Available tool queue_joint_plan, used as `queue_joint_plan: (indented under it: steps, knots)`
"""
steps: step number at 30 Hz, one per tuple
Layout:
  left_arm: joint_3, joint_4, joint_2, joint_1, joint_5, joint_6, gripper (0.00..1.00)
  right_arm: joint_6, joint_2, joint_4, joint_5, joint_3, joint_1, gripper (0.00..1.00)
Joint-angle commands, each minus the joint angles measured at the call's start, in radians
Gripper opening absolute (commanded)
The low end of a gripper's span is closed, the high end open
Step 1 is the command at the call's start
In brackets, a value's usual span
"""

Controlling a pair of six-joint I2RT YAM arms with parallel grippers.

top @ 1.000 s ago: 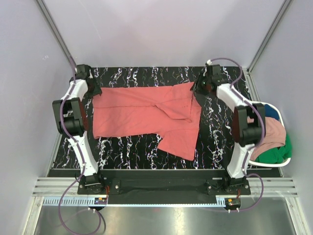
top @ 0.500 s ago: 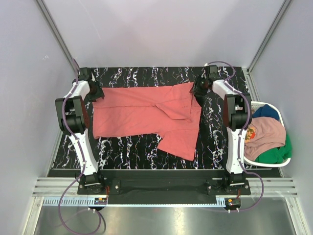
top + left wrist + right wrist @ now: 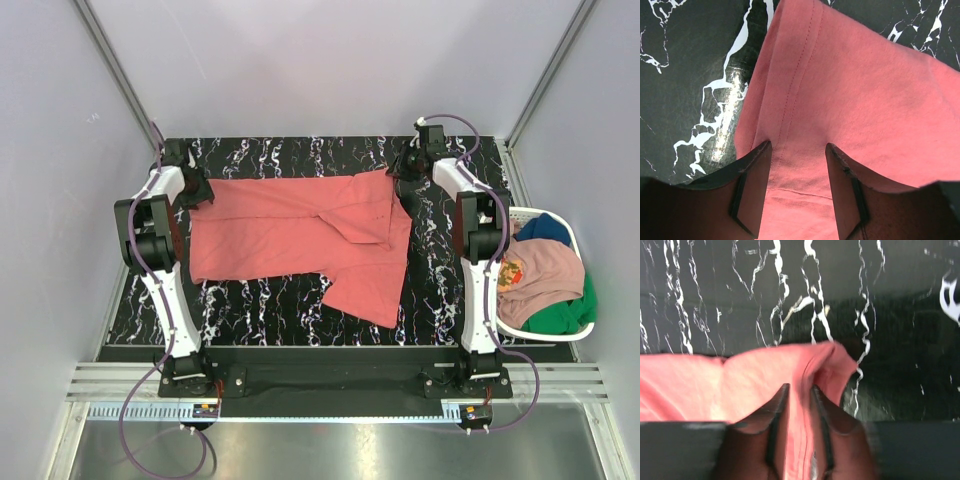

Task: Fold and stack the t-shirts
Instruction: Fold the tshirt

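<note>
A coral-red t-shirt [image 3: 300,225] lies spread on the black marbled table [image 3: 260,300], with one lower flap sticking out toward the near edge. My left gripper [image 3: 198,190] is at the shirt's far left corner. In the left wrist view [image 3: 797,150] its jaws stand apart over the hemmed edge [image 3: 805,75], with the cloth flat between them. My right gripper [image 3: 400,170] is at the far right corner. In the right wrist view [image 3: 799,389] it is shut on a raised fold of the coral-red shirt [image 3: 765,375]. The pink printed shirt [image 3: 545,265], the dark blue shirt [image 3: 548,230] and the green shirt [image 3: 565,315] lie in the basket.
A white laundry basket [image 3: 592,322] stands just off the table's right edge, beside the right arm. Grey walls close in the far side and both sides. A metal rail with both arm bases runs along the near edge.
The right arm has stretched out straight toward the far edge, uncovering the basket, and its gripper has come down to the shirt's far right corner. The left arm has shifted only slightly.
</note>
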State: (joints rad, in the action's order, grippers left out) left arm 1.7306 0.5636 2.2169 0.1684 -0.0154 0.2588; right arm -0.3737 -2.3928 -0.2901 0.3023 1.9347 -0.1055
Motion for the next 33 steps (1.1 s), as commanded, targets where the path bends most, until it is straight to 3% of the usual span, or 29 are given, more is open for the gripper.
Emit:
queue_joint_plan:
  steps: [1, 2, 4, 22, 33]
  knots:
    - [0.003, -0.036, 0.018, -0.003, -0.005, -0.013, 0.53, -0.004, -0.031, 0.031, 0.014, 0.069, 0.003, 0.28]
    - [0.003, -0.034, 0.020, -0.001, 0.000, -0.013, 0.53, -0.005, -0.037, 0.032, 0.009, 0.075, 0.003, 0.14]
    - [0.003, -0.031, 0.018, 0.000, 0.014, -0.015, 0.54, -0.005, -0.043, 0.042, -0.021, 0.090, 0.009, 0.01]
    - [0.060, 0.022, 0.059, 0.014, 0.055, 0.016, 0.50, -0.100, -0.089, 0.161, -0.120, 0.158, 0.047, 0.00]
    - [0.089, 0.051, 0.073, 0.016, 0.071, 0.057, 0.54, -0.257, -0.086, 0.204, -0.259, 0.090, 0.055, 0.00]
